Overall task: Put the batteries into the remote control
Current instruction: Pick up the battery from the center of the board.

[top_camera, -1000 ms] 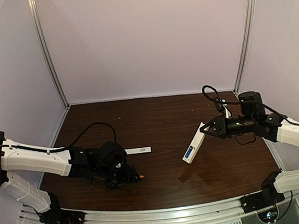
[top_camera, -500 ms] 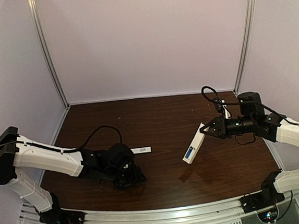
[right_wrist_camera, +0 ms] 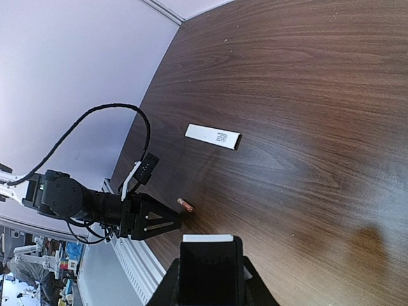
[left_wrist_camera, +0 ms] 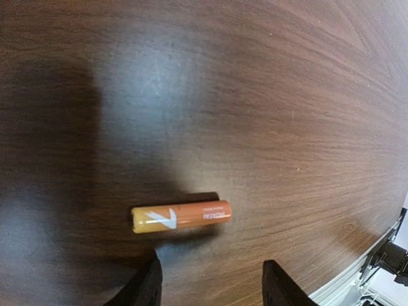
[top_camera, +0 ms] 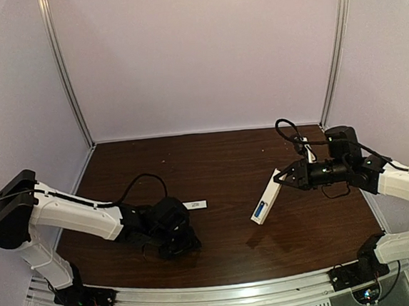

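One blue battery [top_camera: 258,209] appears seated in the remote control [top_camera: 266,198], clamped aloft by the right tool [top_camera: 284,177] over the right side of the desk [top_camera: 212,159]; the left tool [left_wrist_camera: 213,287] has moved over the orange battery [left_wrist_camera: 182,217] near the front edge, half-open, empty; pickup seems next.

Orange battery [left_wrist_camera: 181,217], near left, bore a white mark and fine print. Table [top_camera: 219,159] was dark brown with wood grain. Remote control [top_camera: 269,189], right, was white, with a blue battery [top_camera: 259,209] at its near end. Cover strip [right_wrist_camera: 213,136] was white with dark print.
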Controlling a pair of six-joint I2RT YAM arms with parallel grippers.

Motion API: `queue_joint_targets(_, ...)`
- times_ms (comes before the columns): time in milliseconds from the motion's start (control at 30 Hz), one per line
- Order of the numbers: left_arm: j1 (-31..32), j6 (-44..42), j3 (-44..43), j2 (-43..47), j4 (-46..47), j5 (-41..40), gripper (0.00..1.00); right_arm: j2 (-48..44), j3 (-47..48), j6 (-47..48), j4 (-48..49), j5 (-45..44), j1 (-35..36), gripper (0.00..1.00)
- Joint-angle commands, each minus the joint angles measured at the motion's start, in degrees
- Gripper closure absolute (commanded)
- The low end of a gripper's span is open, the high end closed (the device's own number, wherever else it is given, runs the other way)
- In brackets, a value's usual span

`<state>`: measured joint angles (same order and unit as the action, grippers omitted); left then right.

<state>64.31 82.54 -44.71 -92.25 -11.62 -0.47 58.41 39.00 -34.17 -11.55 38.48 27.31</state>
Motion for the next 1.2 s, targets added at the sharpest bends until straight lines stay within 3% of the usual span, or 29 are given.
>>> queue_joint_targets(0, -1.8, 0.7, -1.2, -2.0, -3.2, -1.3, 0.46, 0.0, 0.4, 0.9, -0.4, -1.2, -0.4, 1.00)
queue_joint_targets(367, -3.8, -1.5, -3.7, -4.8, -6.3, -2.2, 0.48, 0.4, 1.1, 1.8, -0.9, -1.4, -0.5, 1.00)
queue_joint_targets(800, -4.8, -4.6, -15.8, -14.4, -23.5, -5.5, 0.52, 0.2, 1.5, 2.5, -1.5, -1.5, -0.7, 1.00)
queue_joint_targets(1167, -5.7, -5.3, -20.9, -21.3, -30.3, -7.5, 0.55, -0.4, 0.9, 2.8, -1.1, -0.9, -1.0, 1.00)
